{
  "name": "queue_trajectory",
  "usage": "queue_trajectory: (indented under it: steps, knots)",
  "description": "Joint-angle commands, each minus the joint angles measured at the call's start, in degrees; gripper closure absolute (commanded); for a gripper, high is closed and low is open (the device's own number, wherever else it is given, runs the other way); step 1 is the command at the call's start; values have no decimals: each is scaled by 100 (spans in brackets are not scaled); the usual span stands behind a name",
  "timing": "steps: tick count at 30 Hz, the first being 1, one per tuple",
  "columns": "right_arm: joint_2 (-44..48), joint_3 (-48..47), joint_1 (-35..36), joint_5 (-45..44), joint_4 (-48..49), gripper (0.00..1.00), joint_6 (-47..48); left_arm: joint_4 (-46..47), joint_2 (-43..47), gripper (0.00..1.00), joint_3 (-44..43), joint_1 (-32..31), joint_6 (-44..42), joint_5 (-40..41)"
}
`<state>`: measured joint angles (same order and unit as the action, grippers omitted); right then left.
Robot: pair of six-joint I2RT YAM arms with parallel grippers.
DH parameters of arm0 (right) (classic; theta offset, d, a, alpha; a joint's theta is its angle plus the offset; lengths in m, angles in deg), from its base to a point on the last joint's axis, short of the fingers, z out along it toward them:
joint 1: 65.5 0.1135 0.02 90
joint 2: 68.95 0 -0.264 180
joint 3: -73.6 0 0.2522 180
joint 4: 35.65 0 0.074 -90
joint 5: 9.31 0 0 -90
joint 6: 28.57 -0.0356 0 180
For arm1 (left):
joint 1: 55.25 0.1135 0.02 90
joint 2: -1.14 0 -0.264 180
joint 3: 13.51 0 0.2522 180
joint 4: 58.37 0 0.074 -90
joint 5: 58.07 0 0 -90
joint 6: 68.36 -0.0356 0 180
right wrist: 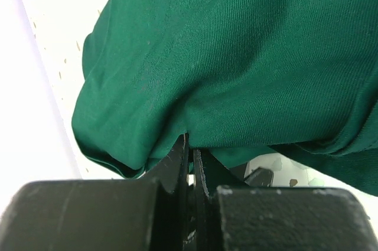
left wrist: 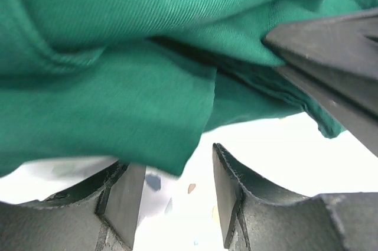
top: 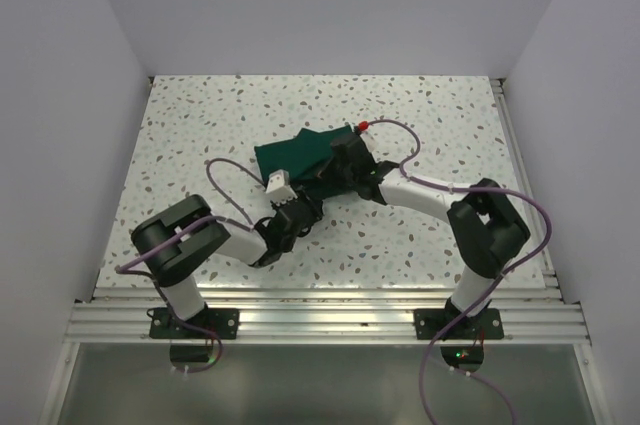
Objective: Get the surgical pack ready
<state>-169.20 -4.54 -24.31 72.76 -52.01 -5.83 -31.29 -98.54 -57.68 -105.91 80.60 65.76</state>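
The surgical pack is a folded dark green cloth bundle [top: 293, 153] in the middle of the speckled table. No steel tray, instruments or gauze pouches show; the cloth hides whatever is inside. My right gripper [top: 328, 175] is at the bundle's near right side. In the right wrist view it [right wrist: 190, 144] is shut on a fold of the green cloth [right wrist: 236, 56]. My left gripper [top: 306, 199] is at the bundle's near edge. In the left wrist view it [left wrist: 174, 165] is open, with a loose cloth flap [left wrist: 147, 103] hanging over its left finger [left wrist: 124, 195]. The right gripper's dark fingers [left wrist: 336, 56] show at the right.
White walls close in the table [top: 200, 125] on the left, back and right. An aluminium rail [top: 320, 320] runs along the near edge. A red-tipped connector [top: 362, 126] and purple cables [top: 225, 167] are attached to my arms.
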Motion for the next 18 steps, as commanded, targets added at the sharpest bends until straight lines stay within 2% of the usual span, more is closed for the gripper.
queue_trajectory:
  steps: [1, 3, 7, 11, 13, 14, 15, 17, 18]
  knots:
    - [-100, -180, -6, 89, -110, 100, 38, -102, 396, 48, 175, -76, -113, 63]
    - [-127, -198, -14, 89, -128, 100, 47, -85, 536, 48, 220, -129, -340, -112]
    - [-153, -355, -6, 98, -277, 96, 126, -611, 1221, 48, 351, -278, -491, -113]
    - [-144, -400, -14, 177, -339, 88, 310, -1698, 2248, 47, 720, -314, -376, -113]
    - [-118, -417, -14, 168, -391, 85, 371, -2087, 3118, 47, 967, -322, -455, -201]
    - [-92, -409, -14, 160, -417, 84, 372, -2602, 3391, 47, 1011, -314, -464, -192]
    - [-65, -365, -14, 151, -418, 83, 381, -2799, 3898, 47, 1020, -314, -586, -262]
    - [49, -312, -14, 203, -356, 80, 460, -3525, 4280, 45, 924, -305, -718, -245]
    - [84, -260, -14, 230, -382, 74, 469, -3730, 4534, 44, 784, -279, -763, -279]
